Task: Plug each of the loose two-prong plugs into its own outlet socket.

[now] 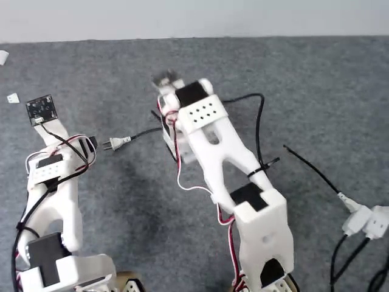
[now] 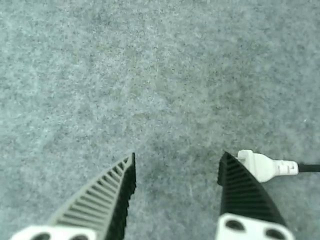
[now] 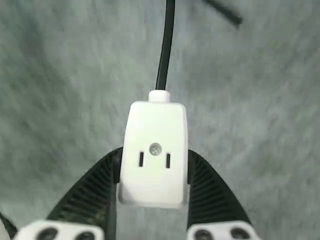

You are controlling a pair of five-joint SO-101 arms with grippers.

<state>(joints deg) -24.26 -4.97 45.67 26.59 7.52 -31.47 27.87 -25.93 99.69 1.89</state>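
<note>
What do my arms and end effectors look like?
The left arm and right arm are white plastic shells with black servo blocks and loose red, white and black wires. The left end effector and right end effector each have black, tapered, ribbed fingers on white bases.

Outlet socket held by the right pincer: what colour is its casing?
The outlet socket is white; best seen in the right wrist view.
</note>
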